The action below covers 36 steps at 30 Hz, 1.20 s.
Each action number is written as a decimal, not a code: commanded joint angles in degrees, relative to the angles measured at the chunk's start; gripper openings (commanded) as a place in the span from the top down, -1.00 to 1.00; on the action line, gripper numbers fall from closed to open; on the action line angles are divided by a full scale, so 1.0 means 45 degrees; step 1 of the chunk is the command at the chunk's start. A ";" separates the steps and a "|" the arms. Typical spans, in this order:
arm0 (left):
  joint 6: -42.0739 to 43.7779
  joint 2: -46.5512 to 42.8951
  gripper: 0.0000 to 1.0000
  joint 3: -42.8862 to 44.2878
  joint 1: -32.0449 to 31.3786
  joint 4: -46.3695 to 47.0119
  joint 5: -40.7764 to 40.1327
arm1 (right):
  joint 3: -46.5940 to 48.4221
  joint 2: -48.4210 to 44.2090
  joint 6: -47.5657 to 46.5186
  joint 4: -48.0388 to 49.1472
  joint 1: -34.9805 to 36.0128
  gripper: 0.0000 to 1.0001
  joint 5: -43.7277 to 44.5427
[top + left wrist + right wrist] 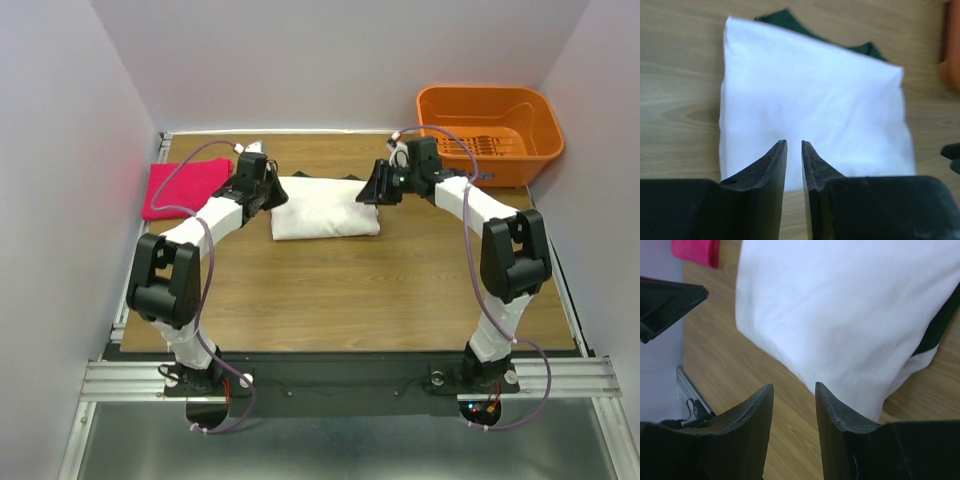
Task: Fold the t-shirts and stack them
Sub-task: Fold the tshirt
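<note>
The white t-shirt (325,208) lies folded into a rectangle at the middle of the table, dark green cloth (785,19) peeking out at its far edge. The pink-red t-shirt (185,188) lies folded at the far left. My left gripper (272,196) hovers at the white shirt's left edge. In the left wrist view its jaws (794,143) stand a narrow gap apart with nothing between them, over the shirt (810,100). My right gripper (372,188) is at the shirt's right edge, open and empty (794,386), with the shirt (840,305) just beyond its fingertips.
An orange plastic basket (490,120) stands at the back right corner, close behind the right arm. White walls enclose the table on three sides. A metal rail (340,378) runs along the near edge by the arm bases.
</note>
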 commanded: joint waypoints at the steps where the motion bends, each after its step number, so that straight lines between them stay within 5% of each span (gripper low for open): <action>1: 0.0075 0.1038 0.52 -0.0649 0.0074 -0.0101 -0.0110 | -0.0875 0.0352 -0.0313 0.1457 0.0085 0.10 -0.1123; 9: -0.1193 0.2155 0.81 -0.2132 0.0288 -0.0199 -0.0696 | -0.3198 0.1895 -0.0509 0.2532 -0.0597 0.35 -0.0245; 14: -0.1410 0.1222 0.84 -0.2837 0.0308 -0.0120 -0.0248 | -0.3885 0.0729 -0.0842 0.2494 -0.0638 0.33 0.0049; 19: -0.1390 -0.0166 0.67 -0.2839 0.0308 -0.0374 -0.0228 | -0.2910 -0.0389 -0.0433 0.2396 -0.0599 0.16 -0.0554; 25: -0.1390 -0.1048 0.39 -0.1785 0.0308 -0.0570 0.0006 | -0.0490 0.0602 0.0251 0.2416 -0.0092 0.07 -0.1766; 32: -0.1721 0.0279 0.53 -0.1879 0.0308 -0.0395 0.0591 | 0.0919 0.2731 0.0447 0.2455 0.1001 0.07 -0.2332; 36: -0.2208 0.0593 0.63 -0.2892 0.0327 -0.0336 0.0574 | 0.0046 0.3398 0.0273 0.2669 0.1042 0.08 -0.2159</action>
